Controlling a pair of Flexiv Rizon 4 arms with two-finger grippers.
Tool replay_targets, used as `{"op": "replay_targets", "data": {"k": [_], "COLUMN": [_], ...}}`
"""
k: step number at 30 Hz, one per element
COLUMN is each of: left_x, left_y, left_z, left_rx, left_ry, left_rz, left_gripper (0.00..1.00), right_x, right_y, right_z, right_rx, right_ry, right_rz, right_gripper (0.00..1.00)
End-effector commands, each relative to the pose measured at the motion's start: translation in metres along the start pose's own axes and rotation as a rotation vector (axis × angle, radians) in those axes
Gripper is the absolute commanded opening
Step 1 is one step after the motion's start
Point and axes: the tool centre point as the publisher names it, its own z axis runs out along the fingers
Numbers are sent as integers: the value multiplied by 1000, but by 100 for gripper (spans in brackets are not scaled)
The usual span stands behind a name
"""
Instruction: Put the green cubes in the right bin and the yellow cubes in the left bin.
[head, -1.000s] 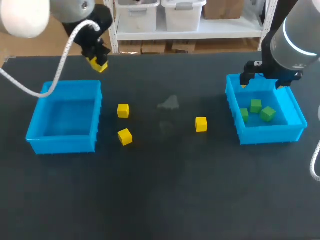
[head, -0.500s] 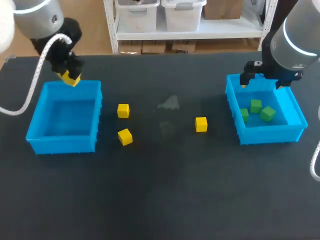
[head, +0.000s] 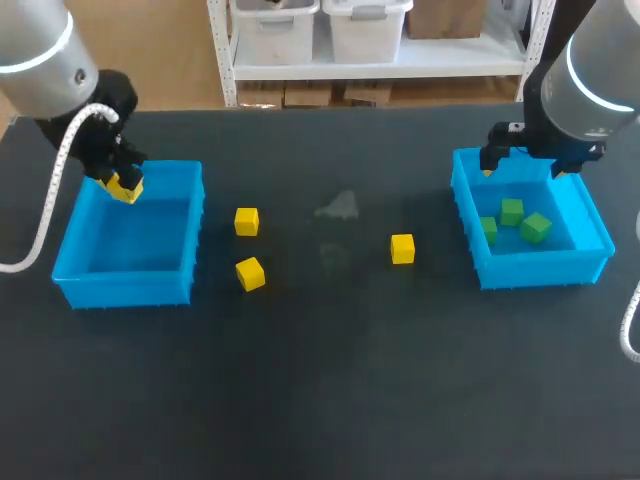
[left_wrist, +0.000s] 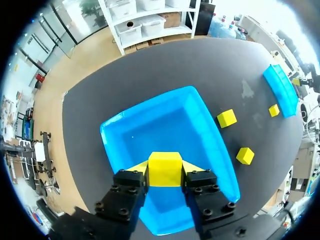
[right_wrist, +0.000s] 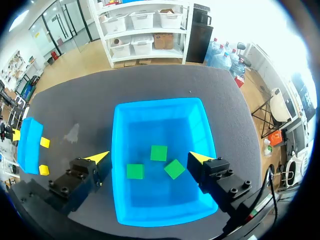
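While above left bin (left_wrist: 159, 121), yellow cube (left_wrist: 165, 169) gripped between jaws

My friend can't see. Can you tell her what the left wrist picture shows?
The left gripper holds a yellow cube over the left bin. Two more yellow cubes sit on the table beside it, a third near the right bin.

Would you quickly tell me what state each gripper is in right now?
Left gripper: shut on a yellow cube.
Right gripper: open and empty, above the right bin.
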Motion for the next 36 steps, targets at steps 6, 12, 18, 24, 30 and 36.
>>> {"op": "replay_targets", "data": {"k": [6,12,18,24,30,36], "left_x": [0,-14,-36,-60,-86,-110], "left_y": [0,-5,-12,-31,-59,-91], "left_z": [-3,-14,-30,-36,-40,-46], "left_rx": [-1,-1,6,33,85,130], "left_ry": [-34,-60,-97,-104,-128,-146], "left_rz": [11,54,123,235,360,497], "left_gripper": [100,100,100,100,100,100], "right_x": [1,1,1,1,1,1], "right_y": [0,0,0,0,0,0], "right_z": [0,0,0,0,0,0], "right_rx": [1,1,1,1,1,1], "right_ry": [-4,-4,-4,-4,-4,-4], "right_rz": [1,1,1,1,1,1], "right_gripper": [100,100,100,100,100,100]}}
